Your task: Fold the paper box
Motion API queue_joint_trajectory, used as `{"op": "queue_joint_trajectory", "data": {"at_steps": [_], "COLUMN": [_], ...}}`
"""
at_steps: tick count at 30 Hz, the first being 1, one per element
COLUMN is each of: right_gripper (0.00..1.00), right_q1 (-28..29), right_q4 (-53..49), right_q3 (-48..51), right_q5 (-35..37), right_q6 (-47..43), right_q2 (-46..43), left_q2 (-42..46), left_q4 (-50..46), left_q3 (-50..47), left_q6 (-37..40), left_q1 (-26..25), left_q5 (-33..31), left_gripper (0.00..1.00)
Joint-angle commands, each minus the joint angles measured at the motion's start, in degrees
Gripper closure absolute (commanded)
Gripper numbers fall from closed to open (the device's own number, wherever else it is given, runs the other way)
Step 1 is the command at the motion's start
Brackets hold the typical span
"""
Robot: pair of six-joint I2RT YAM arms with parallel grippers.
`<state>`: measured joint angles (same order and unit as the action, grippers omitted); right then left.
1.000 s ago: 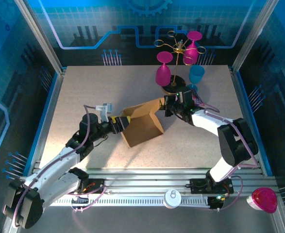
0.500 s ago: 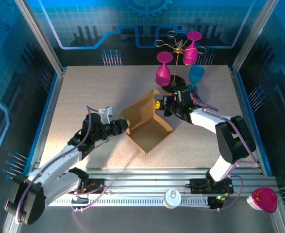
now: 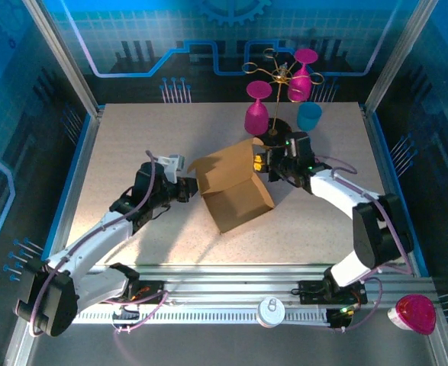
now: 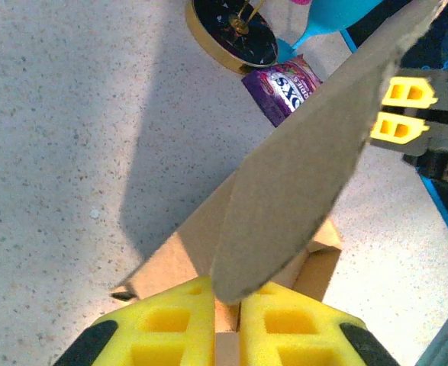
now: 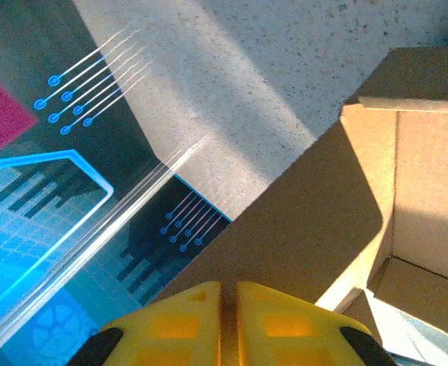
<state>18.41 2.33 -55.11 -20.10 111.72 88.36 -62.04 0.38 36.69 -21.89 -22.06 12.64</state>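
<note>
One brown cardboard box [image 3: 235,191] sits open in the middle of the speckled tabletop [image 3: 132,137]. Two tools touch it: the left tool [image 3: 192,189] pinches one flap, the right tool [image 3: 256,162] only touches another.

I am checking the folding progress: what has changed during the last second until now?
The left gripper closed on the left flap of the paper box, which turned and shifted slightly right. The right gripper stayed at the right flap. The glass stand stayed put.
</note>
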Motion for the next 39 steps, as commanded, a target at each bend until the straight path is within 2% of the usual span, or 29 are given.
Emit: {"op": "queue_joint_trajectory", "data": {"at_steps": [1, 8, 12, 18, 23, 29, 35, 39], "right_gripper": [0.82, 0.72, 0.69, 0.62, 0.53, 0.44, 0.41, 0.41], "right_q1": [-1.52, -3.34, -3.48, -5.17, -5.63, -0.16, 6.78, 9.79], "right_q4": [-8.42, -12.51, -11.98, -18.26, -20.31, -20.53, -15.61, -18.89], "right_q3": [0.49, 0.72, 1.52, 0.96, -0.05, -6.68, -14.86, -21.87], "right_q5": [0.0, -1.52, -2.48, 2.39, 6.96, 13.33, 13.52, 12.09], "right_q6": [-6.62, -11.41, -11.43, -13.41, -13.64, -12.72, -8.3, -7.62], "right_q2": [-4.26, -6.32, -6.28, -11.32, -15.96, -17.21, -8.09, -1.64], "left_q2": [-1.01, -3.47, -3.91, -2.66, -2.41, -2.87, -3.81, -4.17], "left_q4": [-2.12, -2.01, -2.98, -4.37, -3.31, -1.28, 0.62, 1.69], "left_q3": [2.48, 4.14, 6.0, 7.94, 8.15, 7.35, 6.65, 6.16], "left_q6": [7.06, 10.11, 12.33, 16.84, 22.17, 28.22, 30.71, 31.89], "left_q1": [0.11, -0.56, -2.13, -3.51, -3.9, -4.39, -4.48, -4.48], "left_q5": [-0.25, -1.75, -6.57, -15.08, -16.57, -17.63, -18.15, -18.55], "left_gripper": [0.88, 0.91, 0.98, 1.0, 1.0, 1.0, 1.0, 1.0]}}
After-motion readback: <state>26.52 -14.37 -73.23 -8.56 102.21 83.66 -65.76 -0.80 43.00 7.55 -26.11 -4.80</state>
